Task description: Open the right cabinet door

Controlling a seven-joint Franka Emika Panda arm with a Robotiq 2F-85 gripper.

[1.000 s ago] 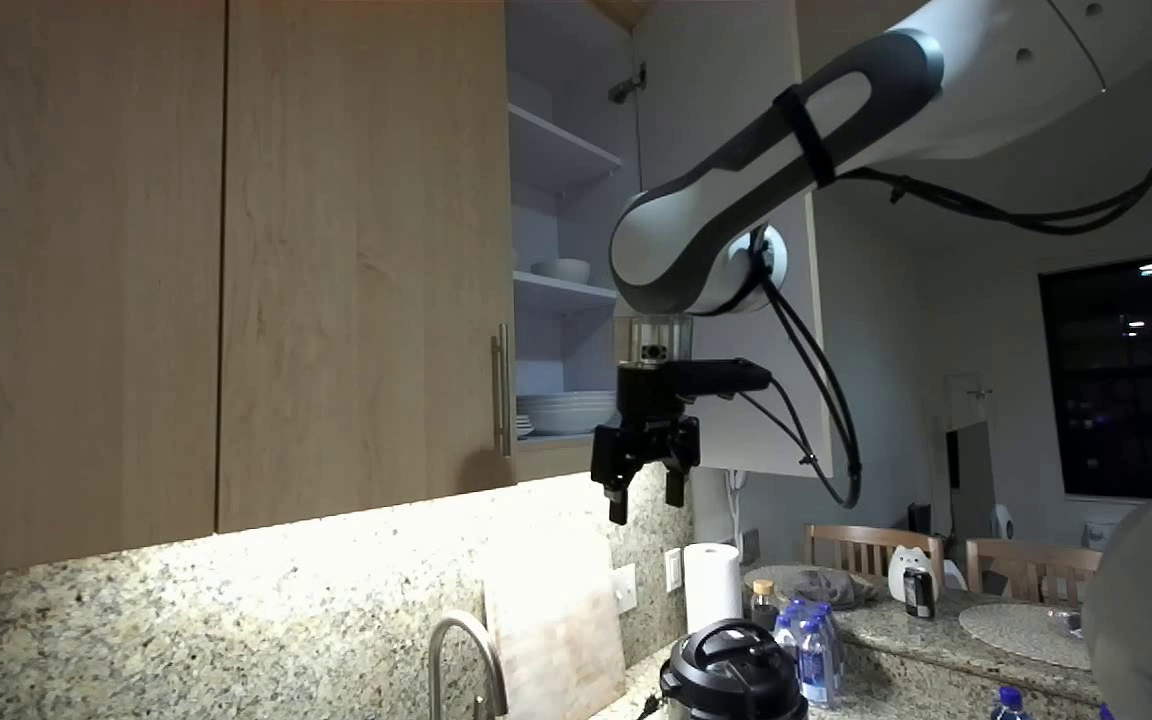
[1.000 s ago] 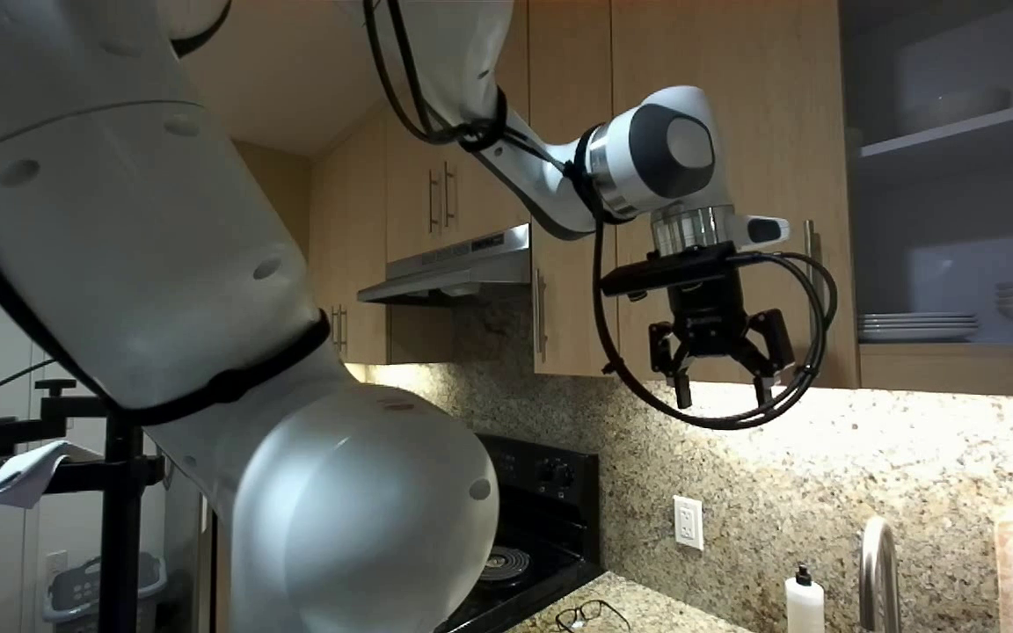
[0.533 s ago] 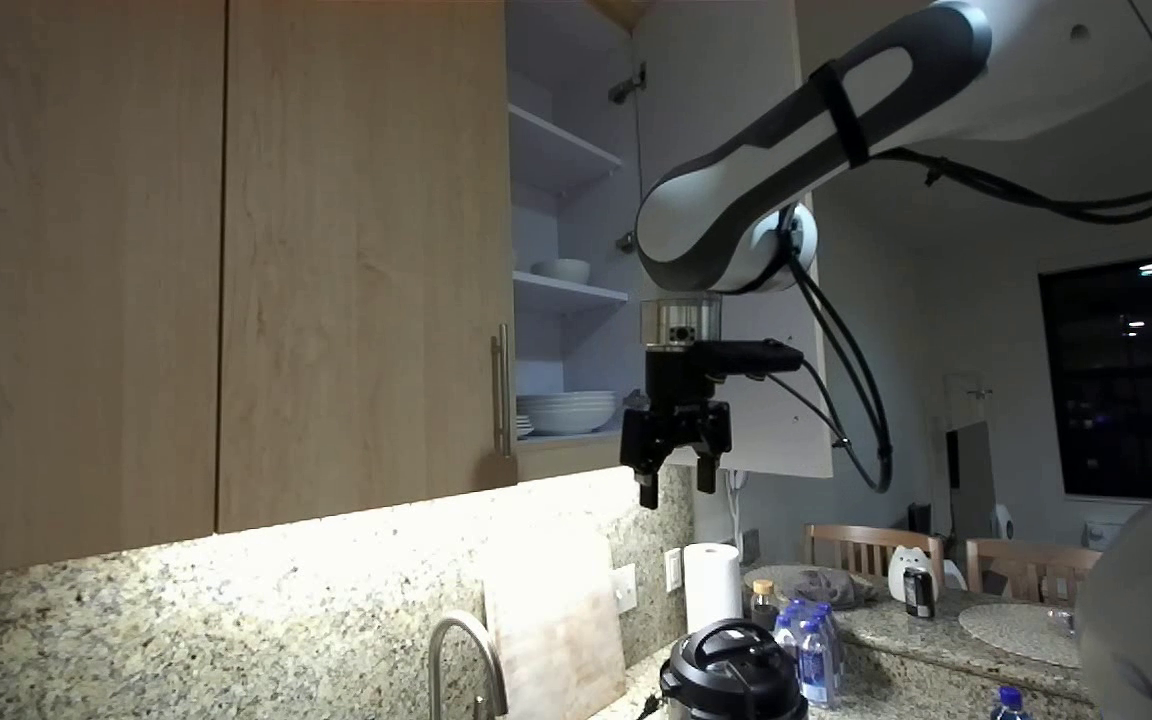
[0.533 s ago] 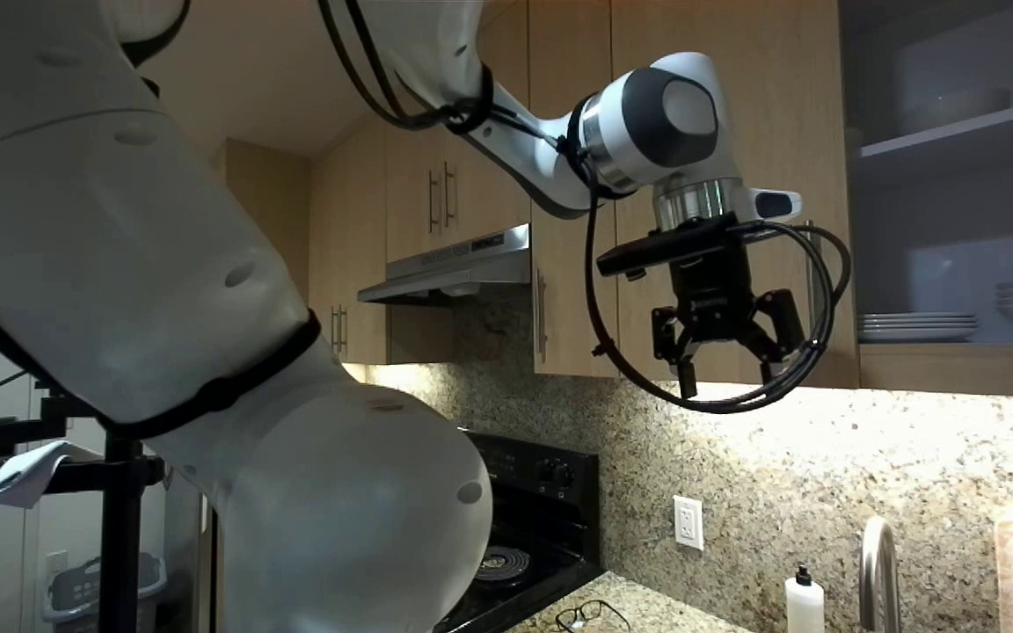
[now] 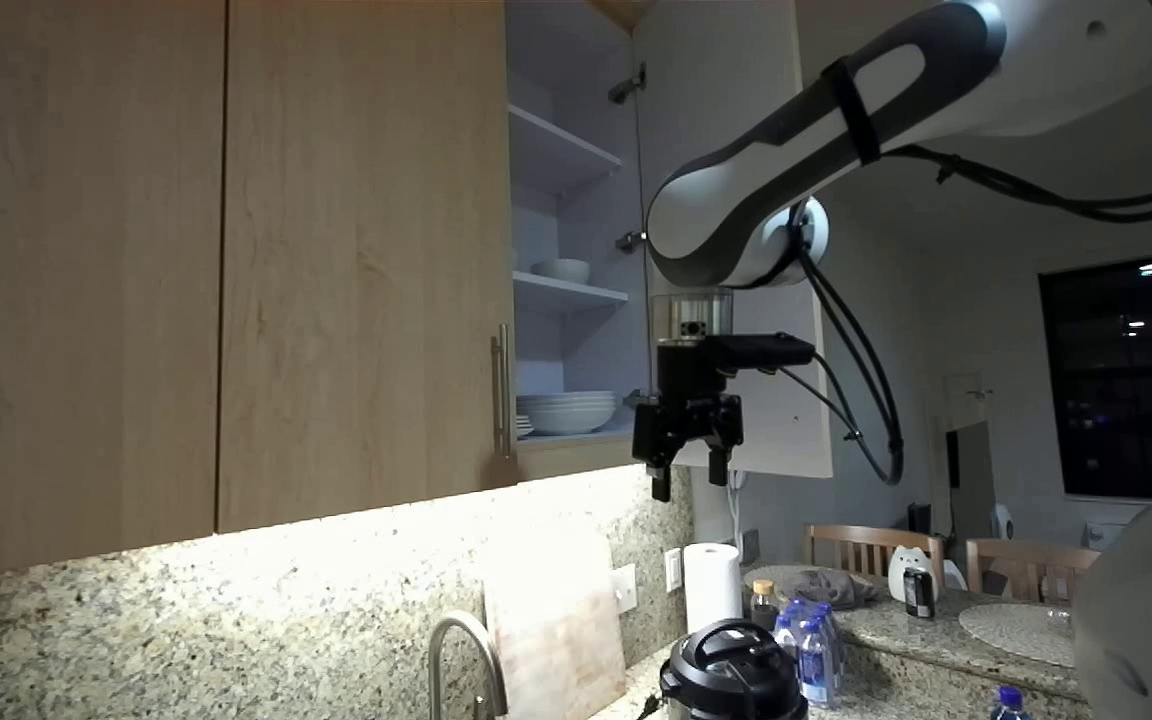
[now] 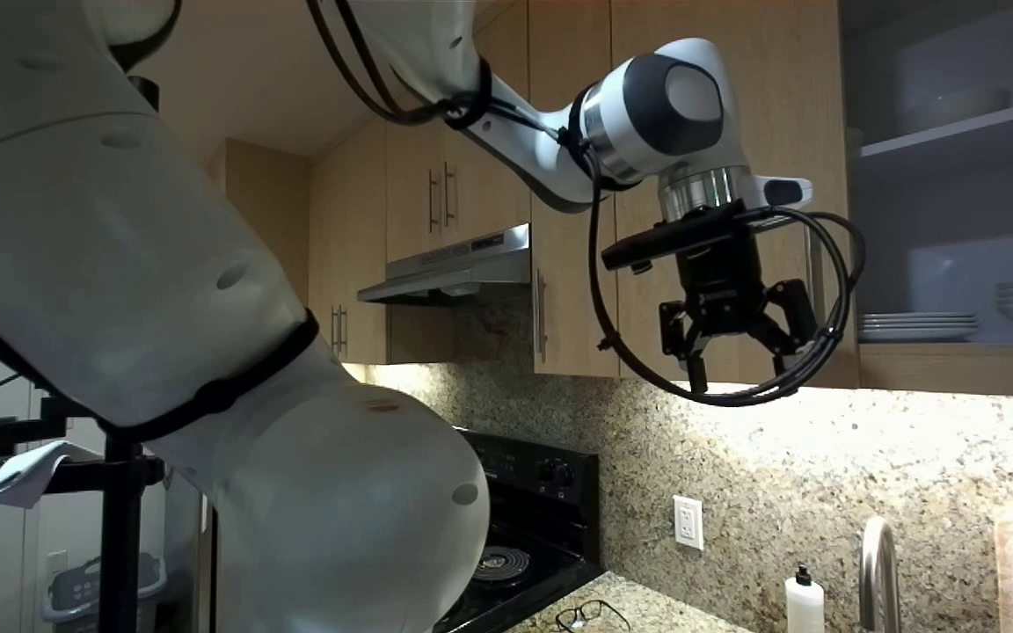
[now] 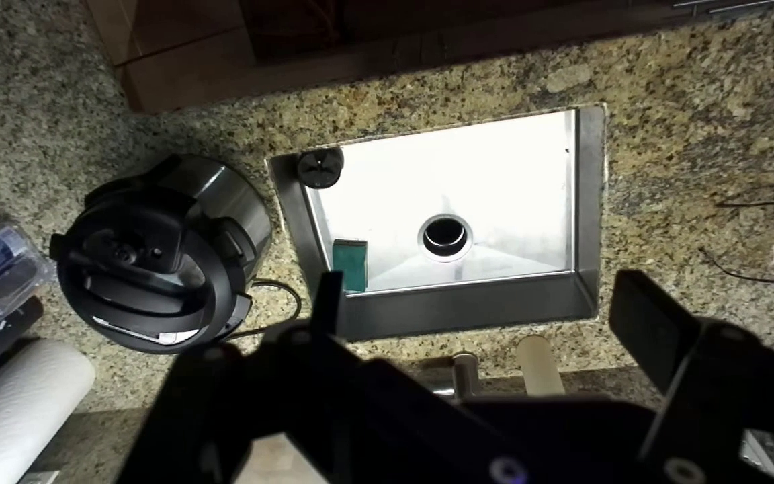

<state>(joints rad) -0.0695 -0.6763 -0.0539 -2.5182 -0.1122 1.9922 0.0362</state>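
The right cabinet door (image 5: 721, 90) stands swung wide open in an exterior view. Its white inner face and hinges show; its handle is hidden, and the arm covers part of it. The matching closed wood door (image 5: 366, 250), with a silver bar handle (image 5: 504, 390) along its right edge, is beside the opening; it also shows in an exterior view (image 6: 779, 105). My gripper (image 5: 689, 485) points down, open and empty, in front of the open door's lower part. It also shows open in an exterior view (image 6: 740, 378). In the wrist view its fingers (image 7: 478, 282) are wide apart above the sink.
Bowls (image 5: 566, 412) and plates (image 6: 915, 325) stand on the open cabinet's shelves. Below are a sink (image 7: 588, 202), a faucet (image 5: 466, 640), a black-lidded cooker (image 5: 736, 670), a paper towel roll (image 5: 712, 590) and bottles (image 5: 816, 660). A range hood (image 6: 462, 264) juts out.
The arm and open gripper have moved right and slightly up in both exterior views, uncovering more of the cabinet opening and hinges. The cabinet doors have not visibly moved.
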